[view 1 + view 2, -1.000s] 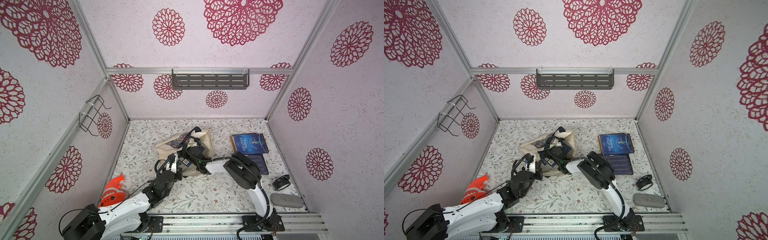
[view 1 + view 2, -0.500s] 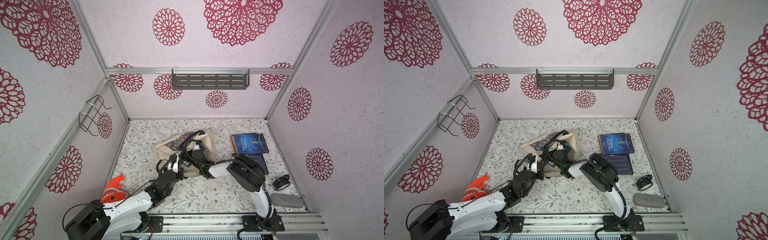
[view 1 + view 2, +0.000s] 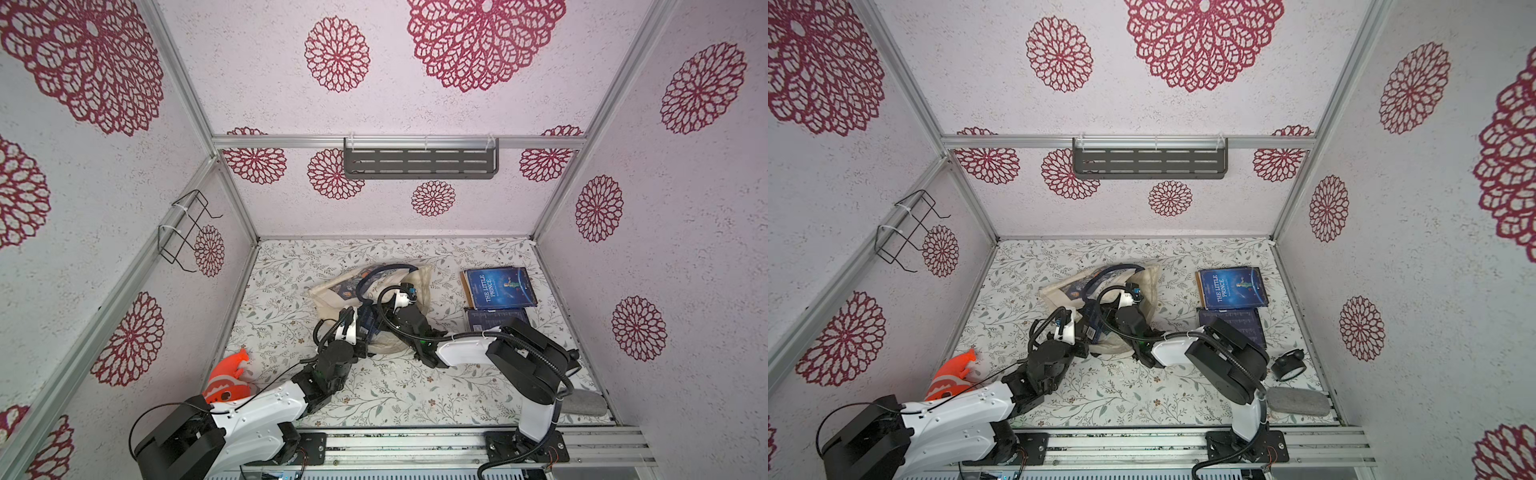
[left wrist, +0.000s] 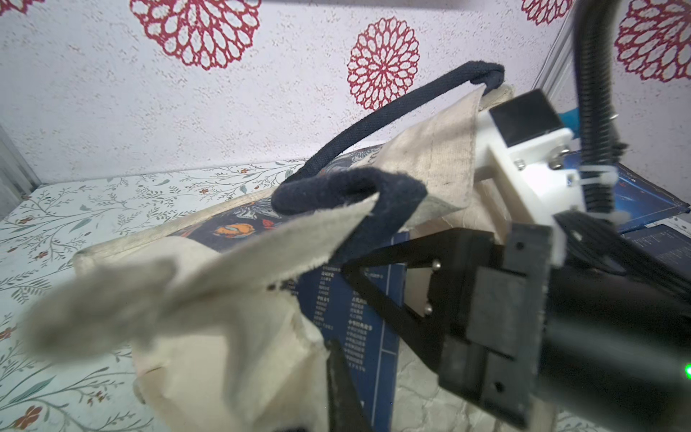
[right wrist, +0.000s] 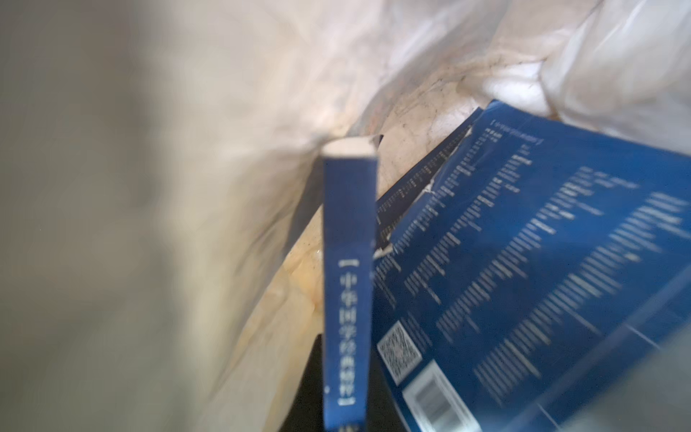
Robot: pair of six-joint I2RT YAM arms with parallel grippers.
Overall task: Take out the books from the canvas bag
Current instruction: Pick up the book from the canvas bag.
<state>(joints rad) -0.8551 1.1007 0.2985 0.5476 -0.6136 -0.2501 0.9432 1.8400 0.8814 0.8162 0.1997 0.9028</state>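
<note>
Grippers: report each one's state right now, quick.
Left gripper: closed, pinching the canvas bag at its rim.
Right gripper: closed on a dark blue book inside the bag.

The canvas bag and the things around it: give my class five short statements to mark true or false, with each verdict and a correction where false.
1. The canvas bag lies on the table. True.
2. Every book is out of the bag. False: the right wrist view shows blue books inside it.
3. The Little Prince book lies on the table, apart from the bag. True.
4. The orange fish toy sits on the wall shelf. False: it is down at the table's edge, far from the shelf.
5. The bag's handles are navy. True.
</note>
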